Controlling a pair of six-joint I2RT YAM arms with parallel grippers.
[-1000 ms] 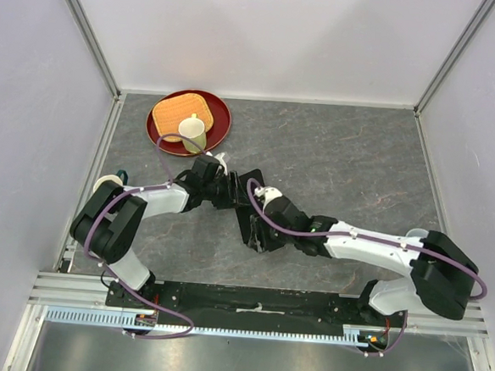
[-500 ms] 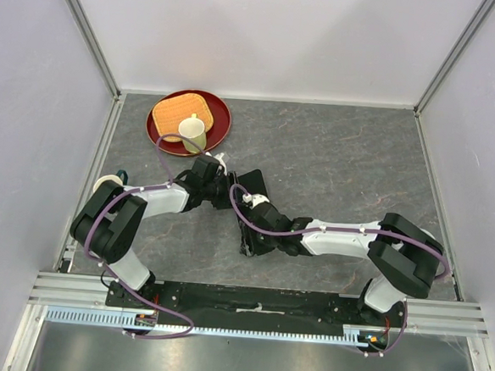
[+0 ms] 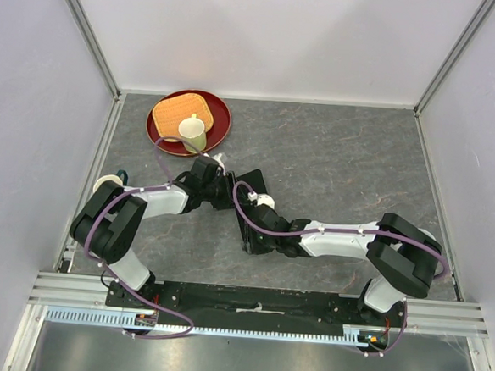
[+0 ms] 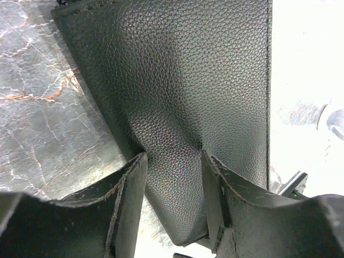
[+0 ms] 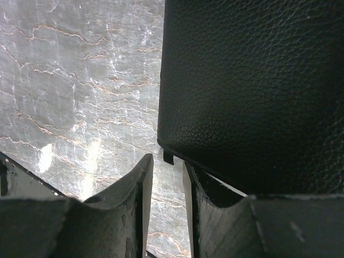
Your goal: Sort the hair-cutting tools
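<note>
No combs or scissors show in any view. The black rectangular zip case (image 3: 250, 204) lies mid-table. My left gripper (image 3: 222, 190) is shut on the case's far-left corner. In the left wrist view its fingers (image 4: 131, 183) pinch a fold of the pebbled black case (image 4: 177, 80). My right gripper (image 3: 256, 239) is at the case's near end. In the right wrist view its jaws stand a narrow gap apart with only table between them. A small black zip tab (image 5: 168, 157) hangs from the case's edge (image 5: 252, 91) just beyond the tips of the gripper (image 5: 167, 167).
A red plate (image 3: 217, 107) holding a tan square mat and a cream cup (image 3: 192, 131) sits at the back left. A tape roll (image 3: 107, 182) lies by the left rail. White walls enclose the grey marbled table (image 3: 351, 159).
My right gripper has moved down at the case's near end. My left gripper has kept its hold on the case.
</note>
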